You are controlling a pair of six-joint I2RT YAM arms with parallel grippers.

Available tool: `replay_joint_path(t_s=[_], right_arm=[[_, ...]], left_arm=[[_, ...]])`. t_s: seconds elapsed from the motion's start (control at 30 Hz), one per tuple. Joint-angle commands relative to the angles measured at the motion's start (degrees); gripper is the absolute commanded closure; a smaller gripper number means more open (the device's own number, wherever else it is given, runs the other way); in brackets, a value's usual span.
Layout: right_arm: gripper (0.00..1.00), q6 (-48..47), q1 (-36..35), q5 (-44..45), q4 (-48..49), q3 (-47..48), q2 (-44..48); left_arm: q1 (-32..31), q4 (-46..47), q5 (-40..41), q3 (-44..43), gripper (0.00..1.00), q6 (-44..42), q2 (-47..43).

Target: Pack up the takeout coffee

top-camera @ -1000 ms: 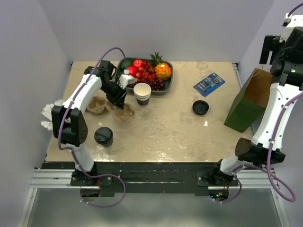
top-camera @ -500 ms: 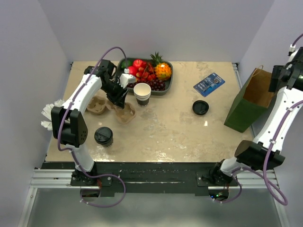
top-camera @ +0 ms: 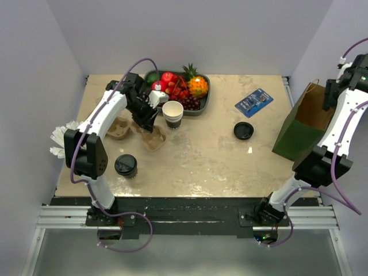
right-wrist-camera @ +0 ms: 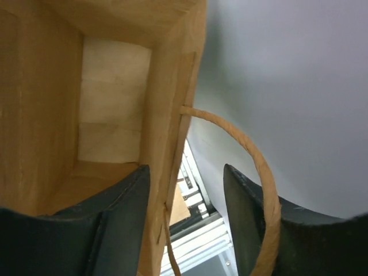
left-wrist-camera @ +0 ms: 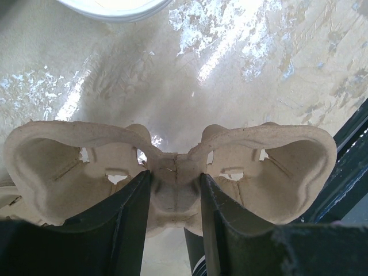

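The takeout coffee (top-camera: 125, 165) stands upright at the near-left of the worktop (top-camera: 218, 161), just beside the left arm's base. It is well apart from the left tool (top-camera: 145, 122), which is farther back, and across the whole worktop from the right tool (right-wrist-camera: 185, 172). There is one such coffee: a small whitish paper cup under a round black lid, which reads from above as a black disc.

The left tool has its fingers (left-wrist-camera: 129, 224) pressed against both sides of the middle ridge of one pulp cup carrier (left-wrist-camera: 276, 172), with a pocket showing on either side. Just past the carrier stand one stack of lidless white cups (top-camera: 172, 113) and one tray of fruit (top-camera: 178, 86). One loose black lid (top-camera: 244, 130) lies right of centre, and one blue packet (top-camera: 253, 102) lies behind it.

At the far right stands one paper bag (top-camera: 302, 123), its mouth open. The right tool straddles the bag's side wall with its fingers about half open, closing on it.
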State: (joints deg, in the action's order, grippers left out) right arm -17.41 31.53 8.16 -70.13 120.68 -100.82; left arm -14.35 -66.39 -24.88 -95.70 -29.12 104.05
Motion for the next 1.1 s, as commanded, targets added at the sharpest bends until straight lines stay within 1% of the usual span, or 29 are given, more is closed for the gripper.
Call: replay_joint_path(t_s=[0.0,0.03,0.07,0.1,0.2,0.27,0.3,0.37,0.4,0.47,0.5,0.57,0.7,0.87,0.9,0.93,0.97,1.0,1.03,1.07], right_arm=[[0.49,0.7,0.0,-3.8,-1.0,0.3,2.1],[0.53,0.8,0.0,-4.2,-1.1,0.0,2.1],[0.55,0.9,0.0,-4.4,-1.2,-0.3,2.2],[0.59,0.9,0.1,-4.7,-1.4,-0.9,2.3],[0.66,0.8,0.0,-4.9,-1.9,-2.2,2.6],[0.67,0.7,0.0,-4.7,-2.1,-2.8,3.2],[0.71,0.7,0.0,-4.6,-2.1,-3.6,3.4],[0.74,0.7,0.0,-3.9,-2.1,-4.4,4.1],[0.79,0.7,0.0,-3.6,-2.2,-5.1,4.3],[0.84,0.5,0.0,-3.0,-2.2,-5.6,5.0],[0.88,0.5,0.0,-3.0,-2.2,-5.7,5.3],[0.89,0.4,0.0,-2.7,-2.2,-5.5,5.6],[1.00,-0.7,0.1,-4.3,-2.5,-3.0,6.5],[1.00,-3.3,-1.2,-7.9,-2.2,0.0,7.8],[1.00,-4.2,-1.8,-10.4,-2.2,0.4,8.4],[1.00,-5.3,-2.6,-10.4,-1.9,0.3,8.9],[1.00,-5.8,-4.4,-10.9,-1.3,0.1,9.5],[1.00,-7.2,-5.2,-13.8,-0.9,0.3,9.9],[1.00,-7.7,-6.3,-14.8,-0.7,0.5,11.1],[1.00,-8.2,-9.3,-15.5,-0.2,0.3,11.7]], left_arm=[[-0.9,0.5,0.5,-0.6,1.00,0.8,-1.4],[-0.9,0.5,0.6,-0.4,1.00,0.8,-1.5],[-0.9,0.4,0.8,-0.4,1.00,0.9,-1.6],[-0.9,0.4,1.1,-0.4,1.00,0.8,-1.7],[-0.9,0.2,1.5,-0.2,1.00,0.8,-1.6],[-1.0,0.2,1.7,0.0,1.00,0.7,-1.8],[-1.0,0.2,1.8,0.1,1.00,0.9,-2.0],[-1.1,0.3,1.9,0.4,1.00,1.0,-2.3],[-1.1,0.6,1.9,0.5,1.00,1.1,-2.4],[-1.2,0.6,1.9,0.9,1.00,1.2,-2.6],[-1.2,0.7,1.9,1.0,1.00,1.2,-2.9],[-1.3,0.7,1.9,1.0,1.00,1.3,-3.0],[-1.4,0.6,2.0,0.7,1.00,1.4,-3.2],[-1.4,-0.1,2.8,-0.3,1.00,1.0,-4.2],[-1.4,-0.4,2.9,-0.4,1.00,0.9,-4.4],[-1.4,-0.4,3.0,-0.5,1.00,1.0,-4.9],[-1.4,-0.5,2.9,-0.6,1.00,1.0,-5.1],[-1.4,-0.6,2.9,-1.0,1.00,1.2,-5.5],[-1.4,-0.7,2.8,-1.3,1.00,1.3,-5.7],[-1.4,-0.9,2.7,-1.6,1.00,1.4,-6.0]])
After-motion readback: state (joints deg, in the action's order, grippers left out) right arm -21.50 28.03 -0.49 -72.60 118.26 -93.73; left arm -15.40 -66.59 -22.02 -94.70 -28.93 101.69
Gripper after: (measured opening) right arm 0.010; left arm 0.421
